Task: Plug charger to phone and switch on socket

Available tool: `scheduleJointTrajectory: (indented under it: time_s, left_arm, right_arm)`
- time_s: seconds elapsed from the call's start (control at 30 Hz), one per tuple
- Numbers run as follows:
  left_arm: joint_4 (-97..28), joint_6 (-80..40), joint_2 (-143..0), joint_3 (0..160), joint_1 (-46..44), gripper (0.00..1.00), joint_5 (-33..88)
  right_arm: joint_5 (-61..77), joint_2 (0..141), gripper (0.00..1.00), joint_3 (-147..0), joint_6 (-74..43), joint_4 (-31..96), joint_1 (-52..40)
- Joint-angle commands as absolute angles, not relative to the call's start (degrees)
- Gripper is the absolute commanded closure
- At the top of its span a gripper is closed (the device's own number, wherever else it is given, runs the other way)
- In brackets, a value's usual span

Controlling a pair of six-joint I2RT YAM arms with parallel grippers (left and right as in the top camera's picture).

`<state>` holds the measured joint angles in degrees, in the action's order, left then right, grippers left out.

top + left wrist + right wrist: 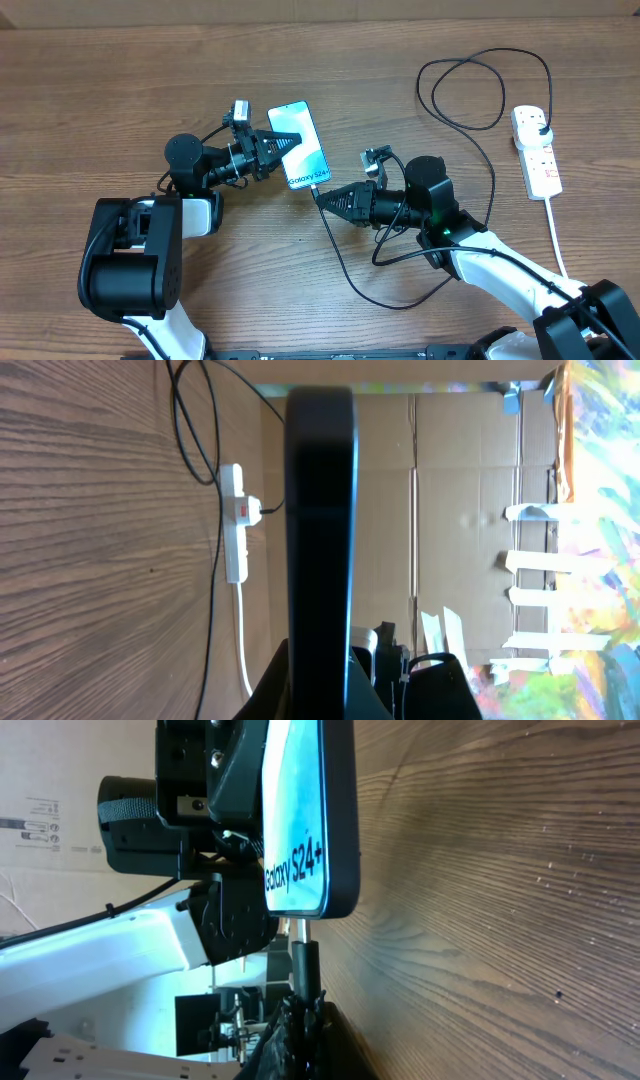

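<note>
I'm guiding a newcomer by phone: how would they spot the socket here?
On the wooden table, look to the far right side, past the right arm. The socket lies there, a white oblong strip. Unlike the thin black cable looping beside it, it has red switch marks and a thick white cord.

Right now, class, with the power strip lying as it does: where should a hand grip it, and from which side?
Grip the power strip across its narrow width, midway along and clear of the white plug, coming down from above. It lies flat with both long sides free; the white cord occupies the near end.
</note>
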<state>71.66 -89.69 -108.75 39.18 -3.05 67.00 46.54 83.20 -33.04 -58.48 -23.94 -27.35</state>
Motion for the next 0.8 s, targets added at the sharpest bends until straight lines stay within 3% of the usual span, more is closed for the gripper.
scheduleJointTrajectory:
  time_s: [0.0,0.77]
  left_arm:
    - [72.51,-90.06,-106.72,40.62,-3.77,0.96,66.67]
    - [72.51,-90.02,-106.72,40.62,-3.81,0.96,66.70]
  right_arm:
    - [45.87,81.97,0.96,-32.84,-58.72,-24.34,-27.14]
    - [46.44,81.97,0.96,-32.84,-58.74,-24.38,-27.31]
